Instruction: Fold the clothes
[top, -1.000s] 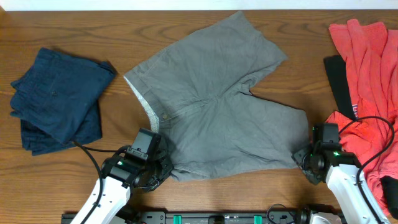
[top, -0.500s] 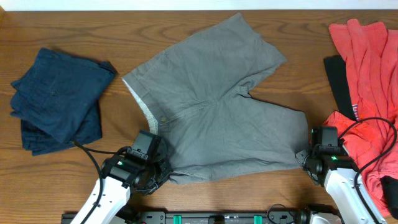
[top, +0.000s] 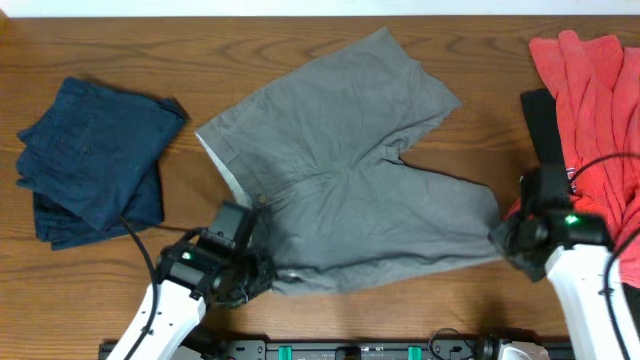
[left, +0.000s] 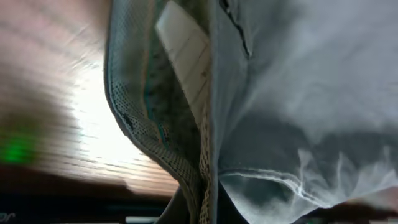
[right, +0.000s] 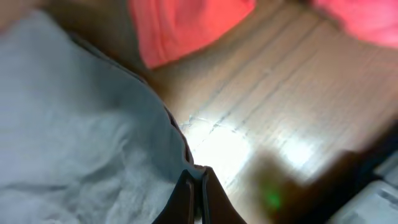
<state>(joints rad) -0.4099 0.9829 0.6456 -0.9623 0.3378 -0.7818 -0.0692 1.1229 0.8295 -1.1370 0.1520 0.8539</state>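
Observation:
The olive-grey shorts (top: 345, 170) lie spread in the middle of the table, one leg pointing to the back, the other to the right. My left gripper (top: 258, 275) is shut on the waistband corner at the front left; the mesh lining and a white label (left: 183, 53) show in the left wrist view. My right gripper (top: 505, 238) is shut on the hem corner (right: 189, 165) of the right leg. Both corners look slightly lifted. A folded navy garment (top: 90, 160) lies at the left. Coral-red garments (top: 590, 110) are piled at the right.
A black cloth strip (top: 545, 130) lies along the red pile's left edge. Cables run from both arms over the front of the table. The wooden table top (top: 150, 50) shows around the clothes. A coral-red patch (right: 186, 25) lies near my right gripper.
Both grippers have moved with the shorts' corners: the right one rose and shifted right and back, the left one shifted slightly. The shorts' front edge has pulled taut.

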